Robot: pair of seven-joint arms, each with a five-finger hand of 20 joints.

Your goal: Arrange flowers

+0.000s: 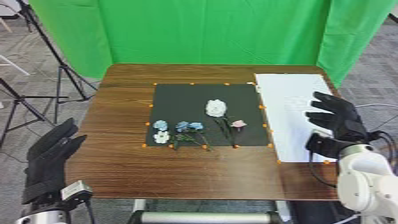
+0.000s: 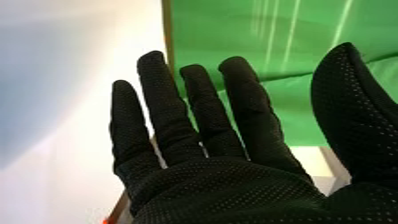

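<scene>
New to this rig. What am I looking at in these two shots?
It's a robot with two white arms, each ending in a black-gloved hand. The head view looks forward and down from its head; the other picture comes from a camera on its right wrist, close to that hand's own glove.

On the brown table lies a dark mat with a large white flower, a pink one, a small white one and some blue ones. A white sheet lies to the right.

The left hand is nearly closed and the right hand is open, both holding nothing.
</scene>
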